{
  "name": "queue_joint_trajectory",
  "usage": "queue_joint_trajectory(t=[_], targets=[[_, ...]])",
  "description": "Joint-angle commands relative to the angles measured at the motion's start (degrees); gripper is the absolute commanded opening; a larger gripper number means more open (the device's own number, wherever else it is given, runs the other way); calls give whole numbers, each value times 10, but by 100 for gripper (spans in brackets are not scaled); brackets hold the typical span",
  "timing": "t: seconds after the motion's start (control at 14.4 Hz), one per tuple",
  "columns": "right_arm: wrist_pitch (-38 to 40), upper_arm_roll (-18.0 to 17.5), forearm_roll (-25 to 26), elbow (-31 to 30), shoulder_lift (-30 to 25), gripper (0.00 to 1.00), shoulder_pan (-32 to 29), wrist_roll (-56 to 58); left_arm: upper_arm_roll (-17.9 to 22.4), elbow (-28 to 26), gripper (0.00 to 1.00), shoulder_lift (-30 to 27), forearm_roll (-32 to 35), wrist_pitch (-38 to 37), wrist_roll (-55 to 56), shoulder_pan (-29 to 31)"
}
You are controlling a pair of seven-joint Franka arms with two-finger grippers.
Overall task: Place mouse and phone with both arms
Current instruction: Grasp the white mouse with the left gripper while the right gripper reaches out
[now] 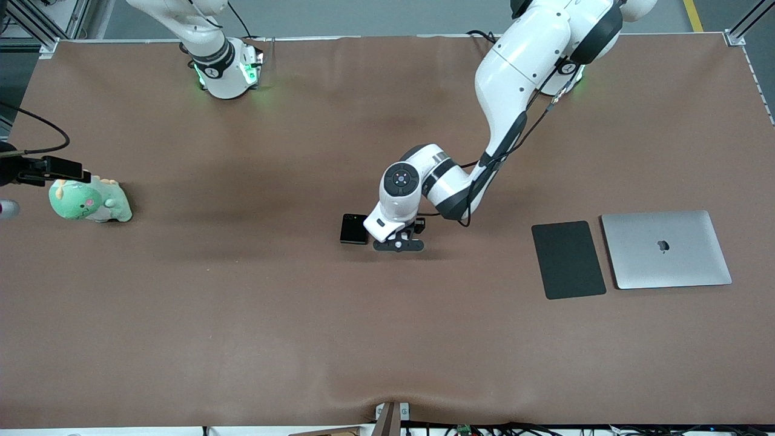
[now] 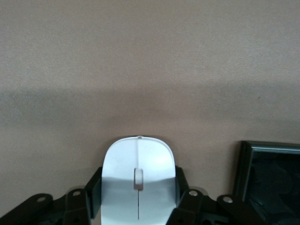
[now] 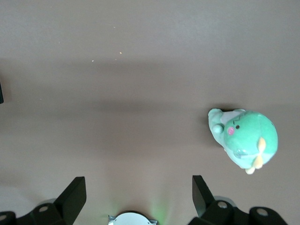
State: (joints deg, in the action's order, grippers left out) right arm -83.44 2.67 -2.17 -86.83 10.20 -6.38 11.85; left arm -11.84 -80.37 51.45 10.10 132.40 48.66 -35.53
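Note:
The white mouse [image 2: 138,159] lies on the brown table between the black fingers [image 2: 95,185] of my left gripper [image 2: 138,182], which is closing on its sides. In the front view the left gripper [image 1: 398,242] is down at the table's middle and hides the mouse. The black phone [image 1: 354,229] lies flat right beside it, toward the right arm's end, and its edge [image 2: 269,180] also shows in the left wrist view. My right gripper [image 3: 138,183] hangs open and empty high over bare table near its own base; it shows at the left edge of the front view.
A dark grey pad [image 1: 568,259] and a closed silver laptop [image 1: 666,248] lie side by side toward the left arm's end. A green plush toy [image 1: 91,201] [image 3: 246,138] sits near the right arm's end, next to my right gripper in the front view.

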Motion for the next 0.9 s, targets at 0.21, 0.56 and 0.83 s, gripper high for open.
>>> queue_joint_trajectory(t=[0.21,0.56,0.83], targets=[[-62,-3,-36,-46,2,100,37,-13,4,14,41,-38,19,-43,15,25],[-93,-3,-46,-62,10,100,118,-152,-11,-43,42,-149,11,-102,-51,129],[-97,-3,-49,-62,27,100,171,-205,-75,-137,42,-218,11,-102,-187,292]])
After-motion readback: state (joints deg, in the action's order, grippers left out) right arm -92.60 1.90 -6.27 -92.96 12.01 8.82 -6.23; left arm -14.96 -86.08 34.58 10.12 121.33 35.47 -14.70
